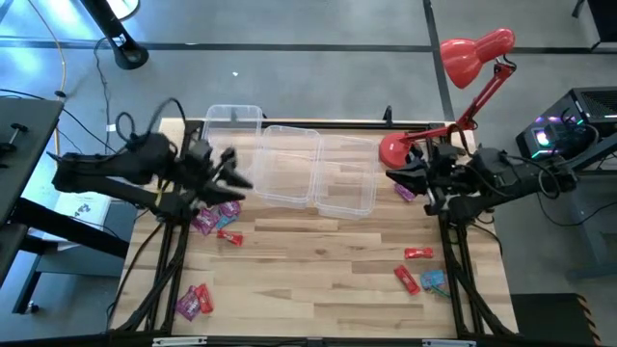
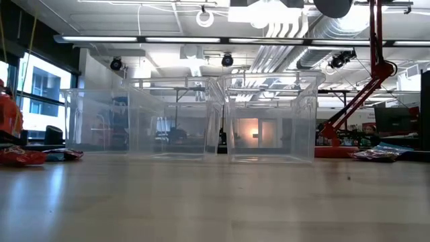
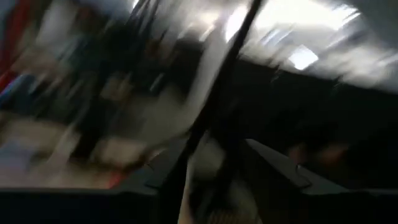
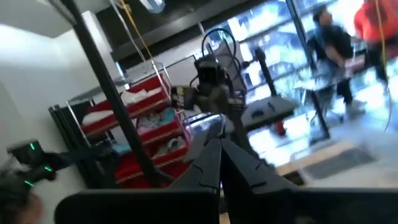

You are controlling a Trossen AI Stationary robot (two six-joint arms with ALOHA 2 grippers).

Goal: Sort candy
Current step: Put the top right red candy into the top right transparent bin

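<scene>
Candy (image 1: 214, 218) lies scattered around the clear bins (image 1: 289, 166), purple-pink pieces under the left gripper (image 1: 231, 180), its fingers spread, just left of them, red ones (image 1: 418, 253) lower right, and the right gripper (image 1: 397, 177), fingertips pressed together, right of them.

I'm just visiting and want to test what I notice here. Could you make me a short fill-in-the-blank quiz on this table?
1. The clear bins on the wooden table number ____.
2. The desk lamp near the right gripper is coloured ____.
3. The pile of candy lies just below the ____ gripper in the high view.
4. The bins contain ____ candy.

Missing words: three; red; left; no
</scene>
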